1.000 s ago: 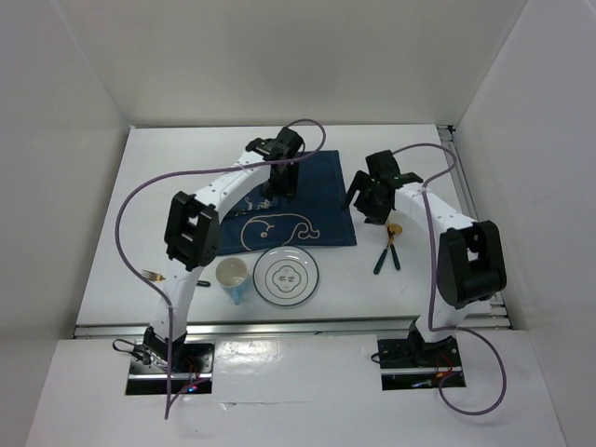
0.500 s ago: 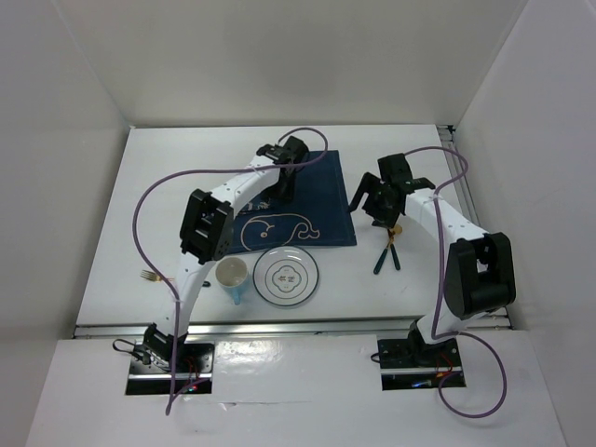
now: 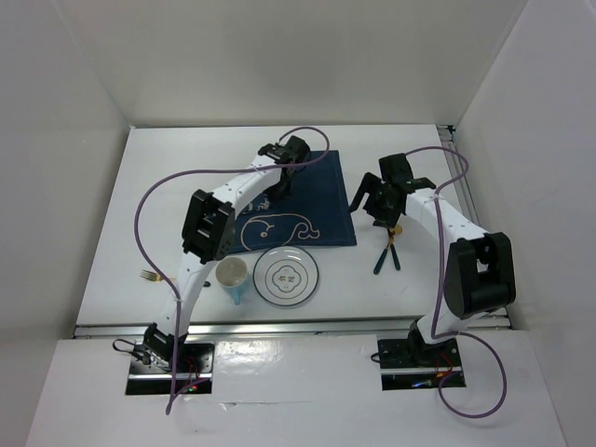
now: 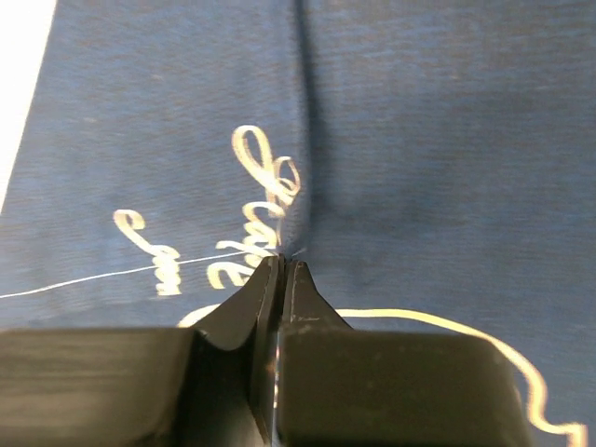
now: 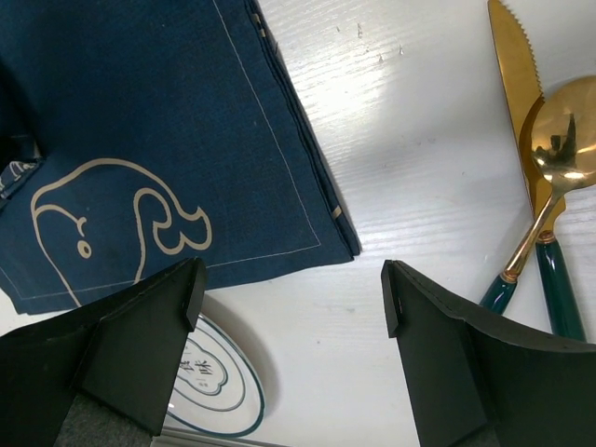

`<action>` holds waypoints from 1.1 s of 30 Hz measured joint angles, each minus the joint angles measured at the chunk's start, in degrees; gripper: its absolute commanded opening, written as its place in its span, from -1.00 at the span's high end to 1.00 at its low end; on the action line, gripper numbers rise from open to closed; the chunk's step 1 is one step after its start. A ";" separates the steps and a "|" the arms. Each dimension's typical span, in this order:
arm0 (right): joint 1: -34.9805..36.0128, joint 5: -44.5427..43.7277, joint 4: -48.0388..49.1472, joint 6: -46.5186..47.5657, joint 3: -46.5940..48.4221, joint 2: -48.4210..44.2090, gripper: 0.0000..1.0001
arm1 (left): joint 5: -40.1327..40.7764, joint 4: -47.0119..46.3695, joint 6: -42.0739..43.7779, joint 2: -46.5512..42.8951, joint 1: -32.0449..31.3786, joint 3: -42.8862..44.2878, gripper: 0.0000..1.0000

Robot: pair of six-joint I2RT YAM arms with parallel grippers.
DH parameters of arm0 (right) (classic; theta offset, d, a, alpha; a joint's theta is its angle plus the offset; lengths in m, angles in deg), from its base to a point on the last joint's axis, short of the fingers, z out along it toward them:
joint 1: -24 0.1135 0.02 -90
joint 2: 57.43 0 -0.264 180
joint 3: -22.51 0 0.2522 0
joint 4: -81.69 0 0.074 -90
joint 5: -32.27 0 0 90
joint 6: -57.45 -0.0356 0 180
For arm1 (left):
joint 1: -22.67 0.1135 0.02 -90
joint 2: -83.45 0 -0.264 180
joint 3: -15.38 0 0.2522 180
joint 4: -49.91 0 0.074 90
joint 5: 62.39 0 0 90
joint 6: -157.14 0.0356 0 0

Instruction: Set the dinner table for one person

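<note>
The white dinner table (image 3: 168, 205) carries a navy whale-print placemat (image 3: 317, 186) at the back middle. My left gripper (image 3: 280, 189) points down onto the mat's left half. In the left wrist view its jaws (image 4: 282, 265) are shut, pinching a raised fold of the placemat (image 4: 419, 140). My right gripper (image 3: 377, 207) hovers open just off the mat's right edge. Between its fingertips (image 5: 293, 289) lies bare table, next to the placemat's corner (image 5: 140, 112). A white plate (image 3: 287, 276) and a blue cup (image 3: 233, 277) sit in front of the mat.
A gold knife (image 5: 507, 56) and gold spoon (image 5: 563, 140) with dark green handles lie crossed right of the mat (image 3: 387, 250). A fork (image 3: 149, 276) lies at the table's left front. The plate's rim (image 5: 209, 391) shows below my right gripper. White walls enclose the table.
My left arm has stretched out lower over the placemat and its gripper has closed. My right gripper has shifted slightly right, then held still.
</note>
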 measured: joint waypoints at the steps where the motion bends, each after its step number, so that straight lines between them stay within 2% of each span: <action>1: 0.00 0.00 0.00 0.00 0.00 0.02 -0.77 | 0.98 0.17 0.42 -0.09 -0.02 0.00 1.00; 7: 0.00 -0.09 -0.31 0.24 0.00 0.04 -0.77 | 11.30 1.44 5.68 -1.84 0.76 1.18 1.00; 11: 0.00 -0.11 -0.61 0.46 0.00 0.04 -0.77 | 17.44 0.24 9.11 -3.28 5.90 4.42 1.00; 12: 0.00 -0.09 -0.83 0.46 0.00 0.04 -0.77 | 18.64 -0.26 9.99 -3.56 7.89 5.35 0.87; 13: 0.00 -0.04 -0.98 0.48 0.00 0.04 -0.77 | 19.52 -0.55 10.27 -3.69 9.88 6.36 0.26; 14: 0.00 0.02 -1.09 0.57 0.00 0.04 -0.77 | 20.35 -0.70 10.97 -3.69 12.13 7.85 -0.99; 17: 0.00 0.26 -1.36 0.66 -0.31 -0.09 -0.77 | 21.46 -1.79 11.96 -3.91 17.77 10.91 -1.00; 20: 0.00 0.50 -1.64 0.61 -1.38 -0.63 -0.77 | 20.76 -2.78 12.46 -5.57 19.19 11.04 -1.00; 23: 0.00 0.83 -2.38 0.61 -2.10 -1.22 -0.77 | 18.49 -4.24 13.03 -9.55 17.11 7.78 -1.00; 24: 0.00 1.01 -2.45 0.61 -2.12 -1.29 -0.77 | 17.51 -4.28 13.00 -11.02 16.00 6.73 -0.81; 26: 0.00 1.25 -2.47 0.61 -2.12 -1.55 -0.77 | 14.05 -4.24 12.52 -13.53 14.01 5.25 -0.21; 27: 0.02 1.31 -2.51 0.66 -2.12 -1.73 -0.77 | 11.96 -4.11 12.11 -14.58 12.96 4.61 0.49; 29: 0.55 1.29 -2.56 0.98 -2.01 -1.88 -0.64 | 7.98 -4.26 10.86 -16.24 11.89 2.47 0.90; 30: 0.92 1.36 -2.58 1.33 -1.84 -1.84 -0.60 | 5.90 -4.07 9.92 -17.14 11.65 0.61 1.00; 32: 2.34 1.73 -2.97 1.99 -0.55 -1.05 -0.47 | 2.62 -4.07 8.00 -18.62 11.74 -4.76 1.00; 33: 3.41 1.99 -3.02 2.58 0.76 0.04 -0.33 | 1.22 -3.67 6.67 -18.95 11.96 -7.87 1.00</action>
